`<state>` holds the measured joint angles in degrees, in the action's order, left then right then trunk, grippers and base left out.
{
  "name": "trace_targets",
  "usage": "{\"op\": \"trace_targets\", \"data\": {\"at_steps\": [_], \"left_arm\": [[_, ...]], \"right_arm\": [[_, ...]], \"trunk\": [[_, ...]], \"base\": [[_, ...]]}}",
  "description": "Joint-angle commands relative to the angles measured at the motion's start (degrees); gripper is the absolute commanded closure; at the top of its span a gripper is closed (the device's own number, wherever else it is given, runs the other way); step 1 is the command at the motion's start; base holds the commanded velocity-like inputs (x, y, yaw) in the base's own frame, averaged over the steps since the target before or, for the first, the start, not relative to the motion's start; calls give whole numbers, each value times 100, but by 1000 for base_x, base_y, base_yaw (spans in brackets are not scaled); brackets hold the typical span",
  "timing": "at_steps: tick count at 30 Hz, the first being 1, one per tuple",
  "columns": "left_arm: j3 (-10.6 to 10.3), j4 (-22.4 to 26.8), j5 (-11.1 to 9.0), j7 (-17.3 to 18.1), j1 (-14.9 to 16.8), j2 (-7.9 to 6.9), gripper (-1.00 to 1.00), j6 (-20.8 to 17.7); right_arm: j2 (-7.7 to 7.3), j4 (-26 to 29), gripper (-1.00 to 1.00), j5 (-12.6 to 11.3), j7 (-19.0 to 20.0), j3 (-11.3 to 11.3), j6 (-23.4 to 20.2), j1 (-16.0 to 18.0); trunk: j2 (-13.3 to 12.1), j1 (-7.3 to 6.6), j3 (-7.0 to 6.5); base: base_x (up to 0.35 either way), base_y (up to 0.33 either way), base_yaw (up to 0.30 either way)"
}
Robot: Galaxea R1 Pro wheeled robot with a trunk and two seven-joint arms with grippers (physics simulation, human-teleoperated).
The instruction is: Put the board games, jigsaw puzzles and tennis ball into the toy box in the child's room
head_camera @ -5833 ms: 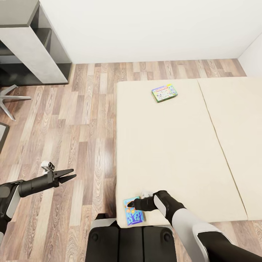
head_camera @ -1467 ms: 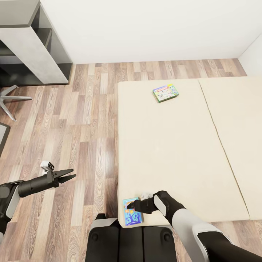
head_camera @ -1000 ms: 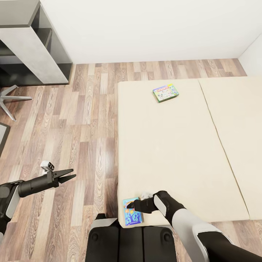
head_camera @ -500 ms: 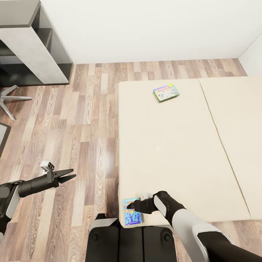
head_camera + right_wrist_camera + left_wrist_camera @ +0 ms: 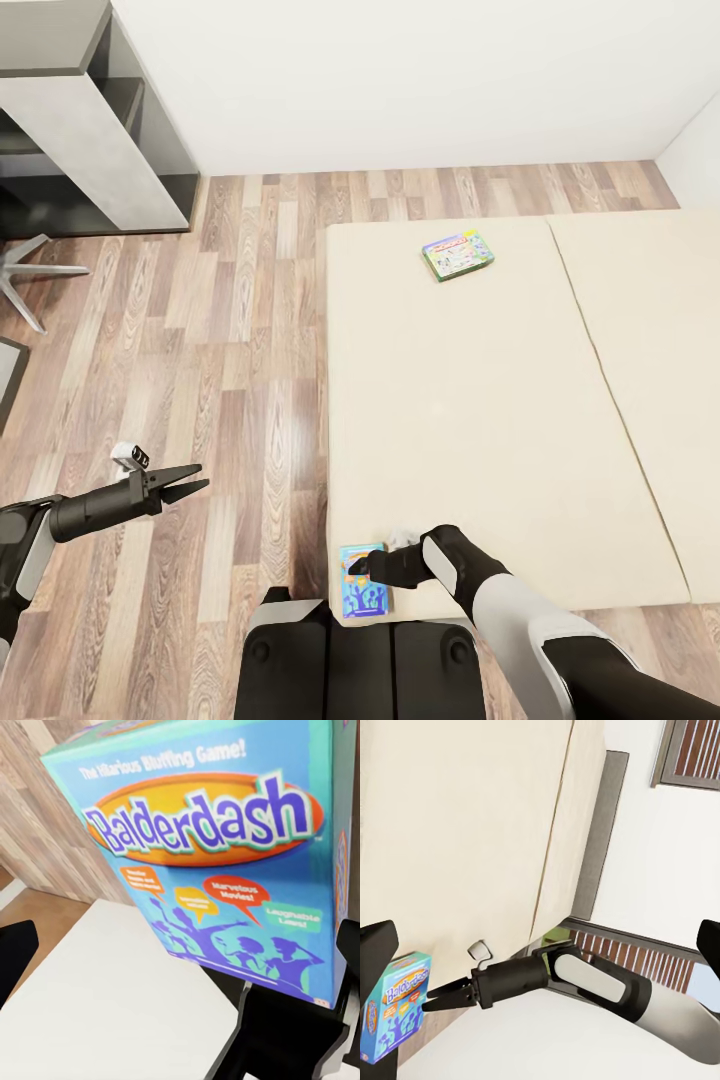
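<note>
Right gripper at the blue board game on the bed's near corner

Head view: the right gripper (image 5: 358,567) sits over the blue board game (image 5: 364,594) on the bed (image 5: 480,400); whether it grips I cannot tell. The green-bordered board game (image 5: 456,255) lies far up the mattress. The left gripper (image 5: 190,487) hovers over the floor (image 5: 200,330), fingers parted. Left wrist view: blue board game (image 5: 394,1005) beside the right gripper (image 5: 435,1003). Right wrist view: "Balderdash" lid (image 5: 217,855) close up.

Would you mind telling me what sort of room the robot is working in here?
Probably a bedroom: a wide cream bed in two sections, a wood-plank floor, and two board games lying on the mattress.
</note>
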<state>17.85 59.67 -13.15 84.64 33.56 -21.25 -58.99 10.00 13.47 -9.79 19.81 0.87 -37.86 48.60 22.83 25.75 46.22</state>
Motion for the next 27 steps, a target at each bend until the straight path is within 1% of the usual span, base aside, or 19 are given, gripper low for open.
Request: {"op": "trace_targets", "data": {"at_steps": [1,27], "left_arm": [[0,1,-3,17,1,-2,-100,-60],[0,1,-10,17,1,-2,-100,-60]], "right_arm": [[0,7,-100,-40,-12,10,-34,1],[0,7,-100,-37,-12,10,-35,0]], "trunk": [[9,3,6],[9,3,6]], "base": [[0,1,0],[0,13,0]]}}
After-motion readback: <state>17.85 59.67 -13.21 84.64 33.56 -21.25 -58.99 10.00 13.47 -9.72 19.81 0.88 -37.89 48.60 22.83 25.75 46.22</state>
